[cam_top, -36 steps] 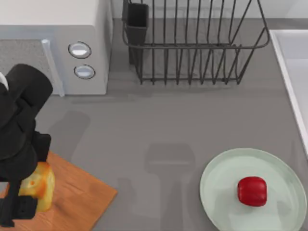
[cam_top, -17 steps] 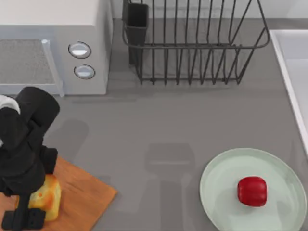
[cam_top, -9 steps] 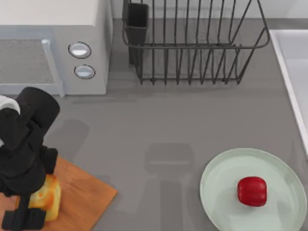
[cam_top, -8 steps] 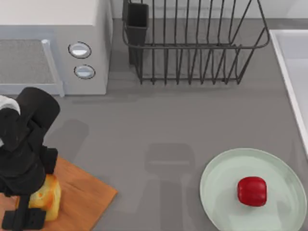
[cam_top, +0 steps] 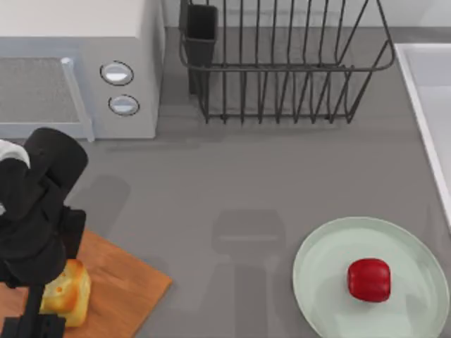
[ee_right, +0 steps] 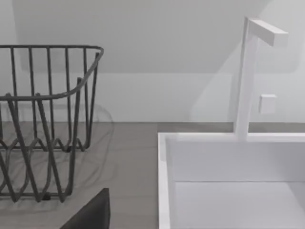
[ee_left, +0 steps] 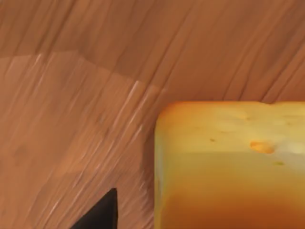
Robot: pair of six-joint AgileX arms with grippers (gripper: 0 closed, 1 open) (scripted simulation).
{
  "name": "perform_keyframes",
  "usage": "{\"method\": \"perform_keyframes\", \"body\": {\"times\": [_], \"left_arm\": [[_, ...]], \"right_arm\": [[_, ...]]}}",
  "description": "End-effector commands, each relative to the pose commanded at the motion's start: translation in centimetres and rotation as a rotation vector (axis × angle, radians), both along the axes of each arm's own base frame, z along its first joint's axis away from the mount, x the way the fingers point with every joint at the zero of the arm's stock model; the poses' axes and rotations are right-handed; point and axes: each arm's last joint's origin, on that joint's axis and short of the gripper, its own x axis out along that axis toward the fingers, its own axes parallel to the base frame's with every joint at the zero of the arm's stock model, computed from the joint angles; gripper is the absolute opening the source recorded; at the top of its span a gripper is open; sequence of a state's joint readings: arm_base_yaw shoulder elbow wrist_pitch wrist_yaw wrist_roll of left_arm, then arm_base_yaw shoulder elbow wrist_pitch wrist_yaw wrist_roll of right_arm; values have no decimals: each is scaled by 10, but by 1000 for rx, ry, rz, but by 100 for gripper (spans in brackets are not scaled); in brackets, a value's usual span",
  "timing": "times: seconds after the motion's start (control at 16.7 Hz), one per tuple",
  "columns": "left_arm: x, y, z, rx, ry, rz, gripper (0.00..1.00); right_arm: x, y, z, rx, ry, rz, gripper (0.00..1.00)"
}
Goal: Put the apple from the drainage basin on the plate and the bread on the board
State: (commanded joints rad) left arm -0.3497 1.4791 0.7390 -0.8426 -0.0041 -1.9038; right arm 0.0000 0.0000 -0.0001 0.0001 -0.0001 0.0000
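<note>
A: What sits at the table's left?

B: The bread (cam_top: 67, 294), a golden-yellow chunk with orange flecks, rests on the orange-brown board (cam_top: 123, 285). The left gripper (cam_top: 35, 310) hangs over it; whether its fingers are apart or clamped cannot be told, since the arm covers them and part of the loaf.

A: And to the right?

B: The apple (cam_top: 368, 279), glossy deep red and blocky, lies on the pale mint plate (cam_top: 317, 271), whose lower edge is cut off.
</note>
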Motion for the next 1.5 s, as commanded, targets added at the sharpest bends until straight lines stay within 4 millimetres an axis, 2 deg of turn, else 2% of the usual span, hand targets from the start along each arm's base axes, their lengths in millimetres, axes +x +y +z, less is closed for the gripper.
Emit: {"method": "perform_keyframes", "body": {"times": [0.3, 0.54, 0.72, 0.96, 1.2, 1.38, 1.5], "left_arm": [[0, 0, 0, 0, -1, 0, 100], [-3, 6, 12, -33, -114, -66, 100], [-15, 17, 23, -52, -276, -204, 100], [-39, 35, 29, 8, -528, -506, 100], [-68, 52, 24, 232, -797, -871, 100], [-85, 61, 19, 511, -980, -1086, 100], [-92, 66, 17, 722, -1081, -1166, 100]], "right_arm": [[0, 0, 0, 0, 0, 0, 100], [0, 0, 0, 0, 0, 0, 100], [0, 0, 0, 0, 0, 0, 100], [0, 0, 0, 0, 0, 0, 100], [0, 0, 0, 0, 0, 0, 100], [0, 0, 0, 0, 0, 0, 100], [0, 0, 0, 0, 0, 0, 100]]}}
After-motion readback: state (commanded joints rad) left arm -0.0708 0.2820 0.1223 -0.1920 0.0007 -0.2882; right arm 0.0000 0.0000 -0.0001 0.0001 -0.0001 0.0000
